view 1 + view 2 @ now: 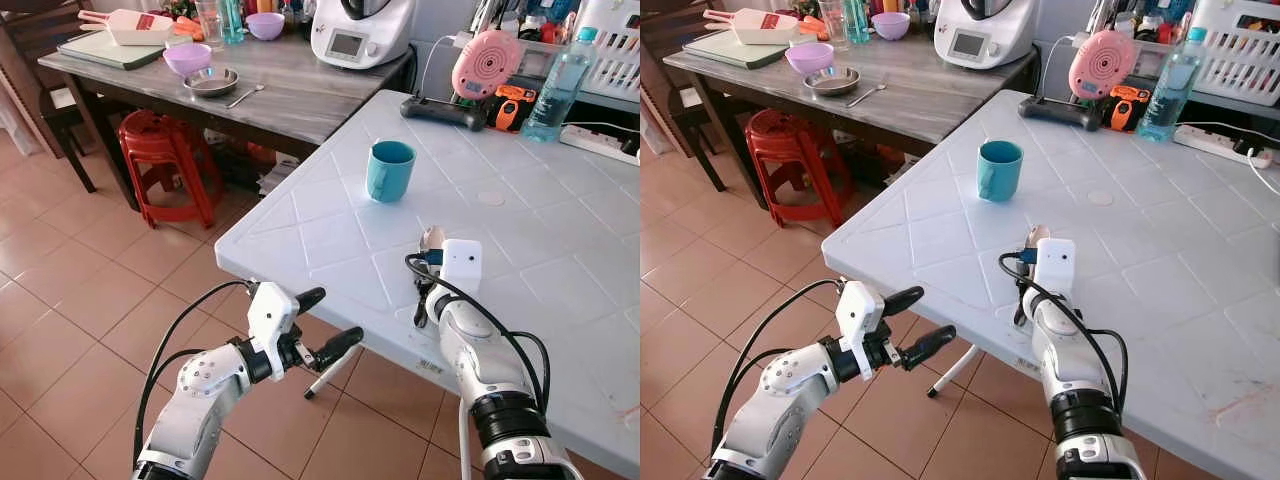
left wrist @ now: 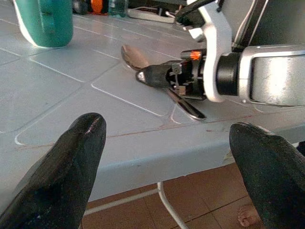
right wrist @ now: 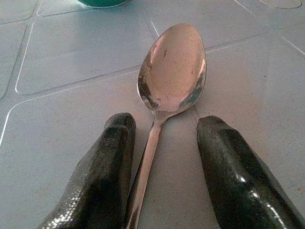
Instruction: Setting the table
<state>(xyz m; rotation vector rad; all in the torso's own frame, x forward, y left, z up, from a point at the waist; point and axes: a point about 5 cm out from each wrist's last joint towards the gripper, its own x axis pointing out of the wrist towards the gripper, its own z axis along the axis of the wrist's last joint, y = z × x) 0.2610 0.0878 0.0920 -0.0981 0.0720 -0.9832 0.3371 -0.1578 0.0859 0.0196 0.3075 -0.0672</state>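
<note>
A metal spoon lies flat on the white plastic table, bowl pointing toward a teal mug that stands upright farther in. My right gripper rests low over the table near its front edge. It is open, one black finger on each side of the spoon's handle. In the head view the spoon's bowl pokes out beyond the wrist camera. My left gripper hangs open and empty in the air, just above and in front of the table's edge.
A wooden table at the back left carries a purple bowl, a metal dish and a spoon. Red stools stand beneath it. A water bottle, game controller and power strip line the far side. A person's toes show under the table.
</note>
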